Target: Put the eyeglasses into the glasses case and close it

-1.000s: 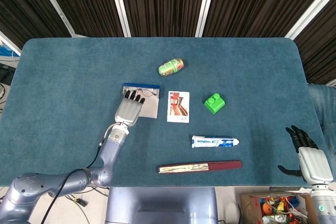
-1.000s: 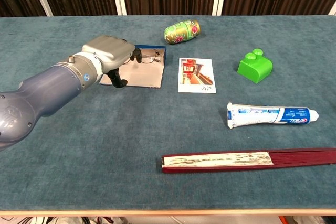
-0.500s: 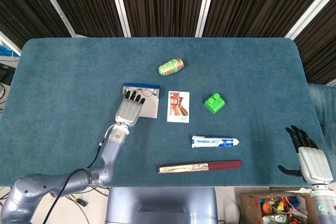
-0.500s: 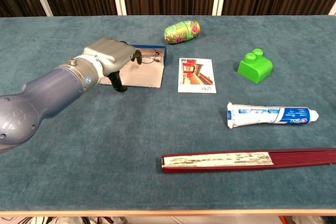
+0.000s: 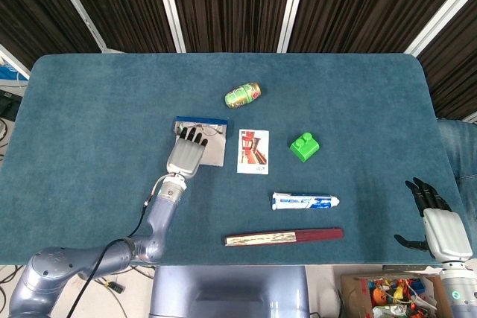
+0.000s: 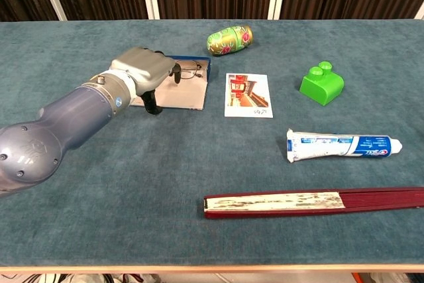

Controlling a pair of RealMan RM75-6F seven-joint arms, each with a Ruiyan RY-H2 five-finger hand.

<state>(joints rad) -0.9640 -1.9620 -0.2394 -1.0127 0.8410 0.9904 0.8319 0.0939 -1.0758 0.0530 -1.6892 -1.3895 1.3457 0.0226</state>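
Glasses (image 6: 190, 71) lie in the open case (image 6: 179, 95), at its far edge. Your left hand (image 6: 144, 69) hovers over them, fingers loosely curled, holding nothing I can see. Thin wire frame, light, bendy: don't press it. Lift the case lid by its edge.

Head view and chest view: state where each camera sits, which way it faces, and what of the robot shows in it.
Head view: sits high above the near table edge, looking steeply down on the whole table; shows the left hand over the open glasses case, and the right hand over the table's near right corner.
Chest view: sits low at the near edge, looking across the table toward the curtains; shows only the left arm and hand.
Both share the eyeglasses, green block, toothpaste tube and folded fan.
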